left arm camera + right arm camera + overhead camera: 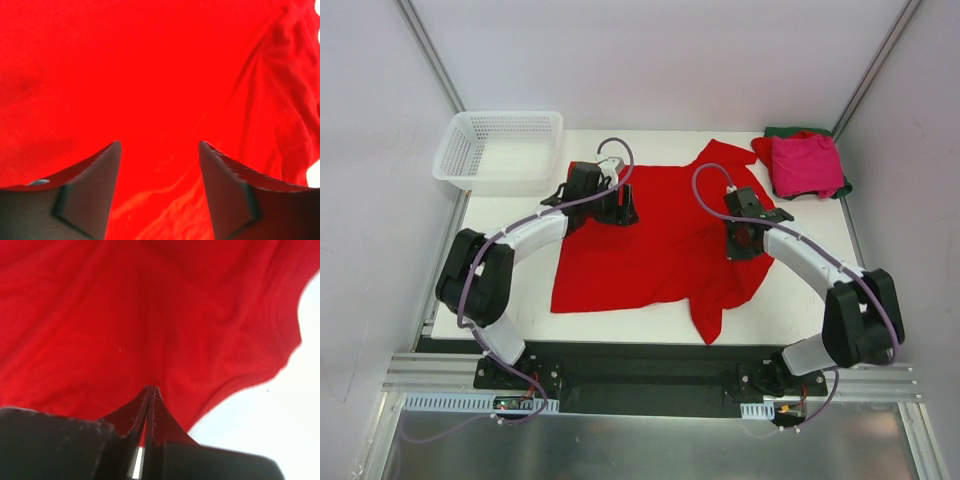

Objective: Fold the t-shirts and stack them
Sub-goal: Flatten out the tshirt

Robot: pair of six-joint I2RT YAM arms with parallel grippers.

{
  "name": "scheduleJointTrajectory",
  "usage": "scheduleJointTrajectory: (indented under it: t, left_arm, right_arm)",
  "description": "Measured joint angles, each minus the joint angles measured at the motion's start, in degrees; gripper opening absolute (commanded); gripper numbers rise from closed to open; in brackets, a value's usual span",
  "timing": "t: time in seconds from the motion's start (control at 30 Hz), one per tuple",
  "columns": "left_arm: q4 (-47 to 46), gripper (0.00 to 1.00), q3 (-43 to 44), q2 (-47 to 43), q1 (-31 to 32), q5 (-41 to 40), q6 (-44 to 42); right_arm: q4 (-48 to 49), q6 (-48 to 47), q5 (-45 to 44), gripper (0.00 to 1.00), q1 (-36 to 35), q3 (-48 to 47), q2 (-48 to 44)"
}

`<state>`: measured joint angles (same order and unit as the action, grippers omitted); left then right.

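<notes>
Red cloth, overhead view: bright red t-shirt (650, 240) is spread mostly flat across the middle of the white tabletop (510, 290), with its near right part rumpled.
Stack, overhead view: magenta-pink t-shirt (808, 165) is laid folded on a dark green t-shirt (790, 131) at the far right corner, just beside the red one's far edge.
Basket, overhead view: white mesh basket (500, 150) is set at the far left corner.
Arms, overhead view: left claw (620, 208) is lowered over the red shirt's far left part, and right claw (742, 245) over its right side.
Left wrist view: fingers (107, 165) are held well apart over red cloth, and nothing is seen gripped.
Right wrist view: fingers (145, 405) are pressed together, with their tips met at the cloth near its edge. Whether a fold is pinched cannot be told. Bare tabletop is seen to the right.
</notes>
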<state>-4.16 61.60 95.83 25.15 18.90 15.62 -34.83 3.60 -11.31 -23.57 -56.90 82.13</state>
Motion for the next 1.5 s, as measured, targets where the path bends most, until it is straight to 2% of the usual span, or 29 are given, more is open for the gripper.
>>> scheduleJointTrajectory:
  t: [0.1,0.23,0.3,0.87,1.27,1.5]
  left_arm:
    - [-0.4,0.47,3.6,3.2,-0.5,-1.9,0.0]
    - [-0.5,0.09,8.6,8.0,-1.6,-3.0,0.0]
    - [-0.4,0.04,11.4,10.7,-2.4,-3.2,-0.2]
    - [8.6,0.0,25.9,26.0,-4.9,-8.0,-2.8]
    - [18.7,0.0,37.7,33.2,-8.0,-13.2,-3.3]
    - [24.1,0.0,44.3,36.7,-8.8,-13.6,-4.1]
  right_arm:
    - [1.9,-0.2,0.4,0.01,0.0,-1.7,5.0]
    - [3.6,-0.7,1.7,0.01,0.0,-3.9,8.7]
    - [4.3,-1.1,2.0,0.01,0.0,-4.7,9.6]
    - [5.9,-2.3,4.8,0.01,1.2,-5.9,11.0]
    - [5.5,-2.3,5.6,0.01,2.5,-5.9,5.0]
    - [5.1,-2.3,5.6,0.01,3.3,-5.9,3.2]
